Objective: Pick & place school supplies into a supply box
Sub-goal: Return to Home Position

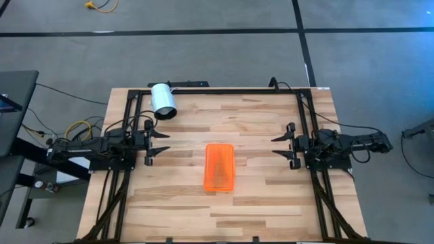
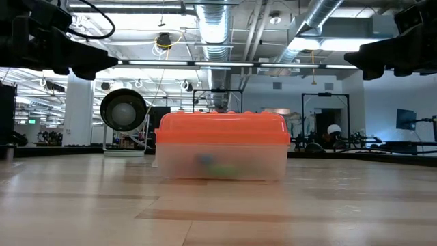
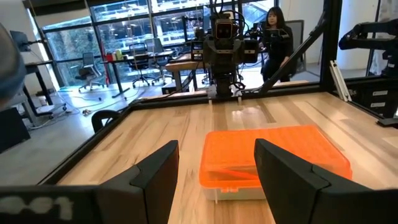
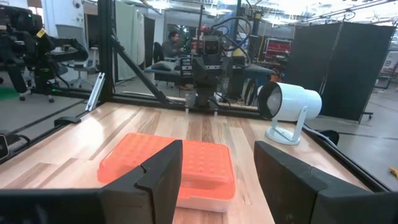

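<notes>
Centrally on the table (image 1: pixel 271 196), the supply box (image 1: pixel 219 167) lies with its orange lid down. At the left side, the left tool (image 1: pixel 165 144) is open and empty. At the right side, the right tool (image 1: pixel 275 146) is likewise open and empty. Both are well apart from the box.

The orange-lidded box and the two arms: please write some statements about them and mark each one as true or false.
1. The box is closed. True.
2. The left gripper holds the box. False: it is open and apart from the box, on the box's left side.
3. Pens lie loose on the table. False: none show there; only dim coloured things show through the box's clear wall.
4. The white cylinder stands on the left arm's side of the table. True.
5. The right gripper is open and holds nothing. True.
</notes>
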